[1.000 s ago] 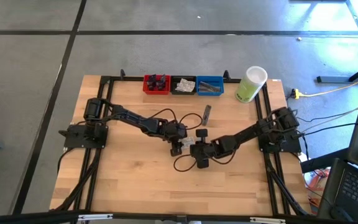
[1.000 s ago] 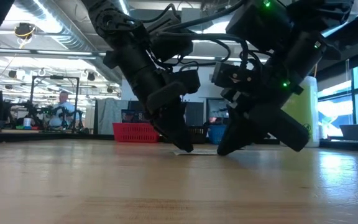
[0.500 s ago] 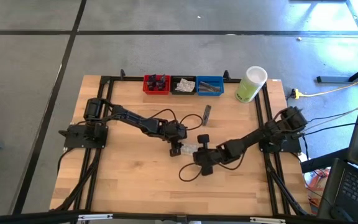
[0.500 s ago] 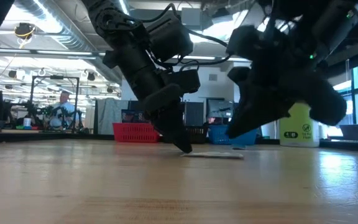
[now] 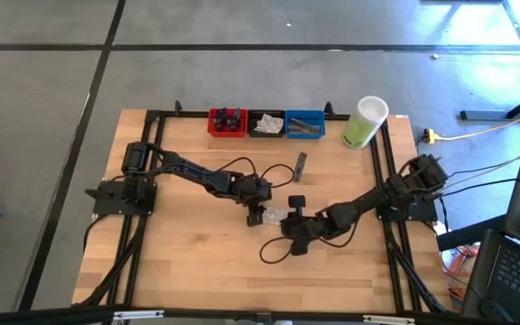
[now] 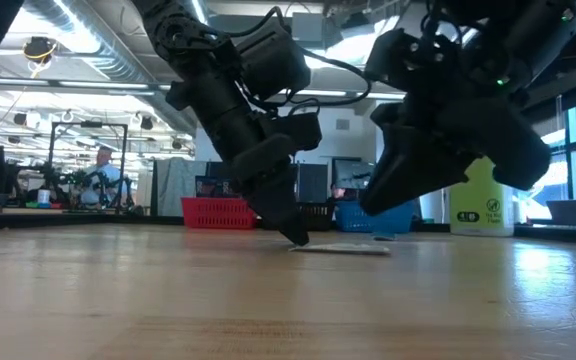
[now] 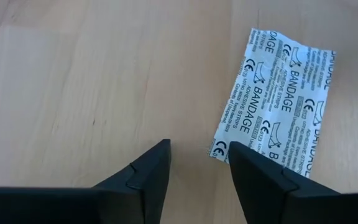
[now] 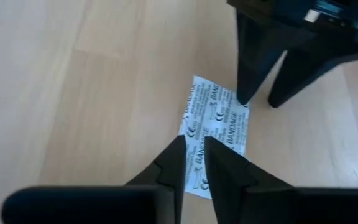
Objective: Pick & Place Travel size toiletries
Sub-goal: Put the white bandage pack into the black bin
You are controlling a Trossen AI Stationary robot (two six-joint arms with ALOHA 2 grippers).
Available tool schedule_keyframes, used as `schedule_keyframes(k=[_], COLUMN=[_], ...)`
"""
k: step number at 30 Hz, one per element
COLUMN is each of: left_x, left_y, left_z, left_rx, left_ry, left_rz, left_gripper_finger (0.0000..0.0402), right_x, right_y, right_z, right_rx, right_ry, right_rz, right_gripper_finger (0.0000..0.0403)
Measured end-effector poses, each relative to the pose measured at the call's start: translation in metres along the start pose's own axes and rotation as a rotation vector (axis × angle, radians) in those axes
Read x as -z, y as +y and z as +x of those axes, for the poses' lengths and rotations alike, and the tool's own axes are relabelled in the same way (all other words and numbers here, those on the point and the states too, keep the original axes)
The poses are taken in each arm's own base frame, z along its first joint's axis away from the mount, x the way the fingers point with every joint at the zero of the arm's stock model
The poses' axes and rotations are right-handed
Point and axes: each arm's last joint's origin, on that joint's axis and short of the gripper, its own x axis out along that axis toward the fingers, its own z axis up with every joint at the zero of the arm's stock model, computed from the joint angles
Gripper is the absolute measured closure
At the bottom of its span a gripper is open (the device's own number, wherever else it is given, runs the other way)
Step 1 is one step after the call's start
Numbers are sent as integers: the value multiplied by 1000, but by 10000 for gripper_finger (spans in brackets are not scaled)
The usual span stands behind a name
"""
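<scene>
So both arms are crowded around one little packet in the middle of the table (image 5: 179,262). It's a flat white bandage packet (image 7: 273,102) printed with "BANDAGE" text, lying flat on the wood. The left gripper (image 7: 197,163) is down at the tabletop with its two fingers apart, tips right at one short end of the packet, one finger just beside the packet's corner, nothing between them. The right gripper (image 8: 193,160) hangs a bit above the packet's other end, its fingers nearly together with only a thin gap, not holding anything. From table level the left fingers (image 6: 290,228) touch down next to the packet's edge, and the right one floats clear of the wood. Another slim grey sachet (image 5: 301,166) lies alone nearer the red bin (image 5: 227,122), black bin (image 5: 266,124) and blue bin (image 5: 305,125), which already have stuff in them. Pale-green container (image 5: 364,123) stands off by the right corner.
</scene>
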Motion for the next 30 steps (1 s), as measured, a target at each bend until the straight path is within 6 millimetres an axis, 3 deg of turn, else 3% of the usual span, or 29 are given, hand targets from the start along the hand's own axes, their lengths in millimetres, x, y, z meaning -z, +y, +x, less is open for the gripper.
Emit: schedule_keyframes(k=[11,15,21,26,30], left_x=[2,-3,-14,-11,-3], left_y=[0,0,-3,-13,-24], left_z=[4,-14,-43,-44,-33], left_rx=[-32,-11,10,47,91], left_ry=[6,-4,-61,-50,-5], left_rz=[49,80,105,128,179], left_gripper_finger=[272,274,273,274,274], right_x=[0,0,2,3,2], right_y=[4,4,3,3,4], right_z=[-1,-1,-2,-2,-2], right_rx=[-82,-77,-73,-74,-76], right_ry=[9,12,30,37,27], right_rz=[39,40,53,62,70], right_gripper_finger=[296,290,298,316,331])
